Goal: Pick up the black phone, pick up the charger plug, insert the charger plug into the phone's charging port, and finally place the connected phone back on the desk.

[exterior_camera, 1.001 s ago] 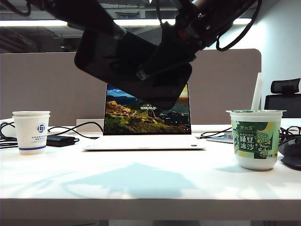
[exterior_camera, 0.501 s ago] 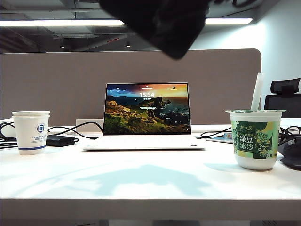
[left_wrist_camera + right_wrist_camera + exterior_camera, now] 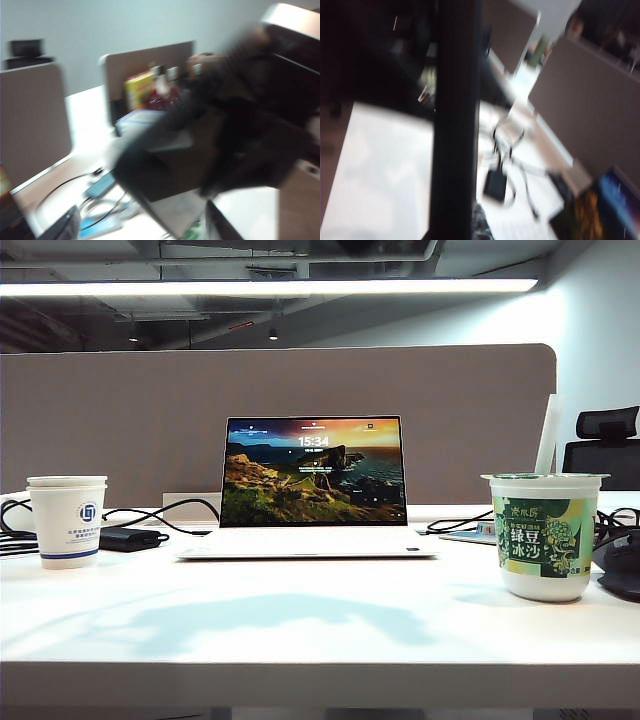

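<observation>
Table: white, spans the lower part of the exterior frame.
Left end effector: raised above the table, jaws part open.
Black phone: blurred, glossy dark slab, tilted, held between the right jaws.
Right end effector: closed, a dark blur; gripping the black phone.

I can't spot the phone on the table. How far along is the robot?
Picked up: the glossy black phone is off the white desk, seemingly in the right pincer, above the exterior view. The left pincer is part open, also aloft; everything blurs, so plugging in is unconfirmed. Setting down remains.
</observation>
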You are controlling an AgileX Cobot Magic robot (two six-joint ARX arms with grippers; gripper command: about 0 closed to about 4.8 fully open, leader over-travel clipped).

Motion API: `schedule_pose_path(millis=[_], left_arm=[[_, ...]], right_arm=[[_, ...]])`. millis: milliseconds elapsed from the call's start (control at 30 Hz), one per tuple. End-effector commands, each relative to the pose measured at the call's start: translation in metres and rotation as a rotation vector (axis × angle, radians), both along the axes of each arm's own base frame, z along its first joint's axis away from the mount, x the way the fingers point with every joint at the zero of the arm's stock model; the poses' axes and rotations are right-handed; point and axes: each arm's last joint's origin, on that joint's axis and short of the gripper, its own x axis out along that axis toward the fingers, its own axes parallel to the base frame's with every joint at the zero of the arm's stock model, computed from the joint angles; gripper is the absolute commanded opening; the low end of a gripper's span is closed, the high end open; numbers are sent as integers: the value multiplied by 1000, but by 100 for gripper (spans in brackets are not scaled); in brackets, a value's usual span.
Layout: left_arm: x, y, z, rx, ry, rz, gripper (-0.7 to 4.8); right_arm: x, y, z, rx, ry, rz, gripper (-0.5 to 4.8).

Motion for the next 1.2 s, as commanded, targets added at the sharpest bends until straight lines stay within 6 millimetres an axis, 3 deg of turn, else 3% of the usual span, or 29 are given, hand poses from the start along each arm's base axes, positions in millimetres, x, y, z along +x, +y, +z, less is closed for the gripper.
schedule_pose_path(millis=[33, 234, 734, 1201], left_arm=[[-4, 0, 9, -46, -16, -60, 324], [-6, 0, 16, -110, 16, -92, 322], [-10, 0, 20, -117, 36, -217, 308], [-13, 2, 28, -187, 18, -209, 308]], right_arm=[[-1, 1, 19, 140, -45, 42, -1], [0, 2, 27, 229, -38, 102, -1], [16, 17, 11, 247, 138, 304, -1], [18, 27, 5, 243, 150, 329, -1]])
